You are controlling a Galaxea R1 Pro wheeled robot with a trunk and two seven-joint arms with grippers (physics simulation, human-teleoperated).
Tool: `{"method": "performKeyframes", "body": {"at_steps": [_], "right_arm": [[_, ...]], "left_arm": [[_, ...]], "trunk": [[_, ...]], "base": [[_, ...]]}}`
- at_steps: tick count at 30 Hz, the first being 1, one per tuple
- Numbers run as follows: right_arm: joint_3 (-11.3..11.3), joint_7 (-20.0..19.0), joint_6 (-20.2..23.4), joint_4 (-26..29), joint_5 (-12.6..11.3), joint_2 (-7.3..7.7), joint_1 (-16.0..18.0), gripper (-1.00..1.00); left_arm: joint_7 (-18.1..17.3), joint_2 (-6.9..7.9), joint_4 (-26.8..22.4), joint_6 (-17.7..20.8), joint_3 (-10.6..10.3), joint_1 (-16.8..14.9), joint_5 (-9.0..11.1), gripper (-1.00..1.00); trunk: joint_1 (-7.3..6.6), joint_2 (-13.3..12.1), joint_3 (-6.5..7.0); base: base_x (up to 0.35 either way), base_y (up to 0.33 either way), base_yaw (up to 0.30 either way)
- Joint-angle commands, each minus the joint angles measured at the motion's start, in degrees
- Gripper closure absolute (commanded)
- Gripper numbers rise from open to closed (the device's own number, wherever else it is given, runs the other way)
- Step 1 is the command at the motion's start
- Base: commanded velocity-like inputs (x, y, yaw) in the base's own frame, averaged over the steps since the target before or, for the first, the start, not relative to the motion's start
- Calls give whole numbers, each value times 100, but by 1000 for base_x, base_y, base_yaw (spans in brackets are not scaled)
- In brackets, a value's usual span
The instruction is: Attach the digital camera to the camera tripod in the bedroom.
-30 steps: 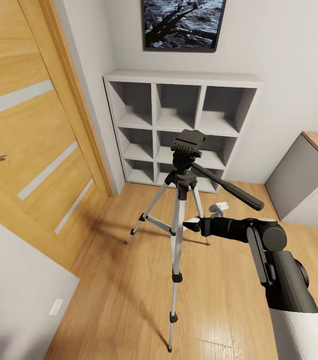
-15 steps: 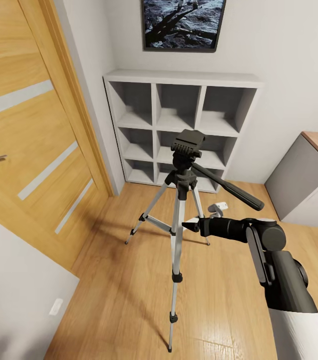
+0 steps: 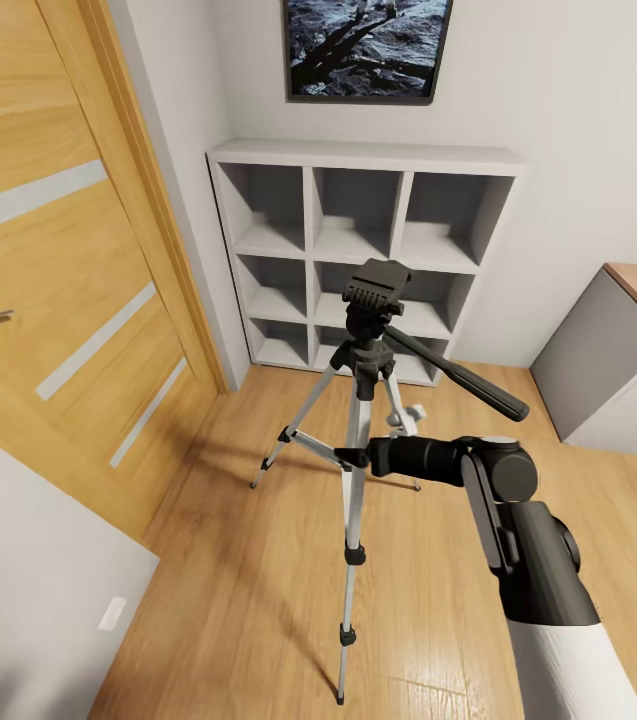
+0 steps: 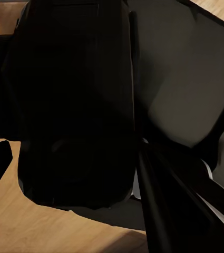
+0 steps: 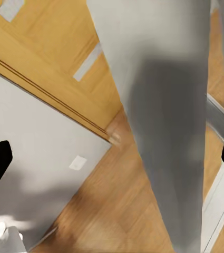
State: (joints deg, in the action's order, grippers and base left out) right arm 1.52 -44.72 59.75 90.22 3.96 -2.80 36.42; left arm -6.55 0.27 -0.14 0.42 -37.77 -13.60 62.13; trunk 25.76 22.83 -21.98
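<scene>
One wooden door (image 3: 58, 300) stands well off past the tip of the right claw (image 3: 358, 458), and nearest, right at that tip, is the tripod (image 3: 356, 510), upright on the plank floor (image 3: 258, 600) with its three legs spread. The right claw has its fingers wide apart and one silver leg between them. In the right wrist view that tube runs through the gap, and neither black fingertip looks to be pressing on it. Beyond the claw, behind the tripod, a white cube shelf (image 3: 358, 158) stands against the wall, and a grey cabinet (image 3: 598, 370) sits off to the arm's outer side. The tripod is likely light and top-heavy. Its metal tubes are stiff but smooth, so a sideways squeeze on one leg could slide or tip the stand. The black collar under the head looks a surer hold. The left wrist view is nearly all dark, with a black blocky mass (image 4: 75, 105) hard up against the lens. It may be the camera, but I cannot tell that, nor whether the left claw is closed on anything. If it is the camera, it should be held by the rigid body, not the lens.
</scene>
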Motion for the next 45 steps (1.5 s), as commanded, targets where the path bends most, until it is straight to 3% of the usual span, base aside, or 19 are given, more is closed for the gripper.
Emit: {"method": "performKeyframes", "body": {"at_steps": [1, 7, 9, 16, 26, 45], "right_arm": [[0, -23, 25, 5, 44, -17, 5, -100], [5, 146, 25, 5, 49, -60, 5, -100], [6, 469, 25, 5, 52, -71, 5, -100], [22, 958, 25, 5, 45, -107, 5, -100], [32, 1140, -98, 3, 44, -333, 5, -100], [32, 1629, -664, -4, 44, -430, 5, -100]], "left_arm": [[-30, 1, 2, 2, -47, -2, 45, 100], [-30, 1, -2, 2, -47, -2, 45, 100], [-30, 1, 1, 2, -47, -4, 45, 100], [-30, 1, 3, 2, -47, -3, 45, 100], [-30, 6, 2, 2, -47, -2, 45, 100], [-30, 1, 3, 2, -47, -3, 45, 100]], "trunk": [[3, 9, -9], [3, 9, -9], [3, 9, -9], [3, 9, -9], [3, 9, -9], [3, 9, -9]], "base": [[0, 0, 0], [0, 0, 0], [0, 0, 0], [0, 0, 0], [0, 0, 0], [0, 0, 0]]}}
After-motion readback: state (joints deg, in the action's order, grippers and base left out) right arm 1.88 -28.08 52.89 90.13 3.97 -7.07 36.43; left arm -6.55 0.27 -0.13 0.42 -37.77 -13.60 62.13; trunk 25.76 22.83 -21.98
